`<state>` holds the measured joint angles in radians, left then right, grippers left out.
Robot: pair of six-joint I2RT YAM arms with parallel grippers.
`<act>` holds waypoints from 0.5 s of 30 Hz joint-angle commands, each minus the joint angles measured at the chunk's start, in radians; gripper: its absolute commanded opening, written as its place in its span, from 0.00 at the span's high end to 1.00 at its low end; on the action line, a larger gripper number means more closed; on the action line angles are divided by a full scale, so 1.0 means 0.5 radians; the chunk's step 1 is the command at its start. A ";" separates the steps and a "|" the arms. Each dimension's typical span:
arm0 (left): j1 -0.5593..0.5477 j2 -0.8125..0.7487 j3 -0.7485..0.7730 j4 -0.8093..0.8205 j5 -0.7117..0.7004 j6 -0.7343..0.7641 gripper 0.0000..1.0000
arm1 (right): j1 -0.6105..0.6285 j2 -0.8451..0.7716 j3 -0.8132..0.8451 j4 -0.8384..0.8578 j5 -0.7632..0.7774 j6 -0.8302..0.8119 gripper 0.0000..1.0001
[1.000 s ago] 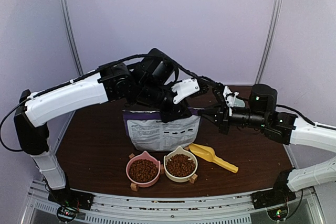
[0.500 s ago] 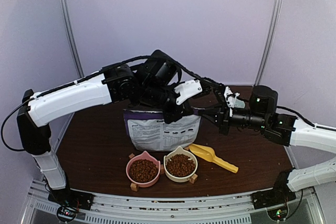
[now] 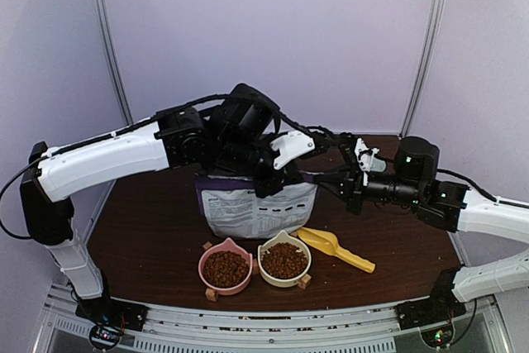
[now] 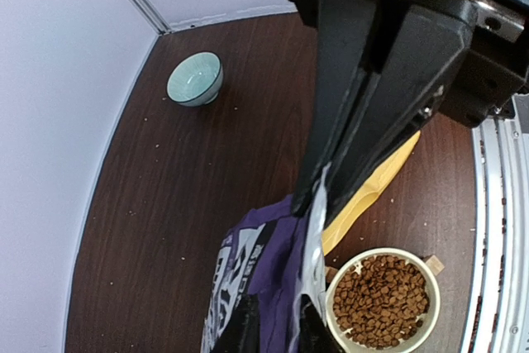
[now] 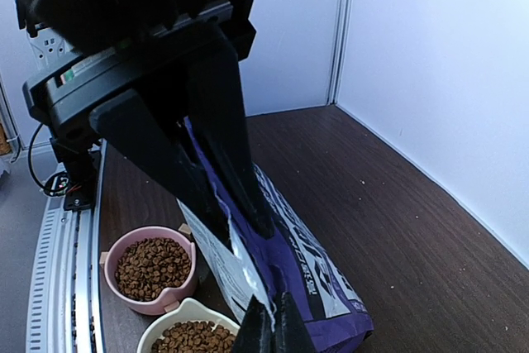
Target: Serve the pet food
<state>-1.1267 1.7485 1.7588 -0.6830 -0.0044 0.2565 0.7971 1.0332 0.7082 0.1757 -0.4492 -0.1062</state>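
Note:
The pet food fills a pink bowl [image 3: 226,269] and a cream bowl [image 3: 284,260] at the table's front. It shows as brown kibble in the left wrist view [image 4: 380,302] and the right wrist view [image 5: 149,266]. Behind the bowls the purple bag [image 3: 256,208] stands upright. My left gripper [image 3: 271,181] is slightly open around the bag's top edge near its right corner. My right gripper [image 3: 333,180] is shut on the same top edge at its right corner [image 5: 270,297]. The bag's inside is hidden.
A yellow scoop [image 3: 335,248] lies on the table right of the cream bowl, empty side up. A small teal bowl [image 4: 195,78] stands at the back of the dark wooden table [image 3: 149,229]. White walls close in the back and sides.
The left arm's wrist has shifted slightly and come back near where it was. Only the right gripper stays pinched on the bag's top edge. The bowls and the scoop have not moved.

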 commanded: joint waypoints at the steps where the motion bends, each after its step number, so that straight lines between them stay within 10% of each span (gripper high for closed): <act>1: 0.121 -0.122 -0.056 -0.213 -0.234 0.015 0.80 | -0.059 -0.113 -0.005 0.098 0.073 0.030 1.00; 6: 0.130 -0.161 -0.090 -0.221 -0.234 0.022 1.00 | -0.063 -0.108 0.006 0.100 0.076 0.033 1.00; 11: 0.147 -0.211 -0.133 -0.241 -0.294 0.033 1.00 | -0.068 -0.112 0.002 0.100 0.090 0.034 1.00; 15: 0.176 -0.265 -0.185 -0.248 -0.332 0.028 0.82 | -0.072 -0.124 0.001 0.094 0.092 0.032 1.00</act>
<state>-1.1088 1.6844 1.7027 -0.7067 -0.0376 0.2707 0.7841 1.0279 0.7059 0.1787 -0.4465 -0.1047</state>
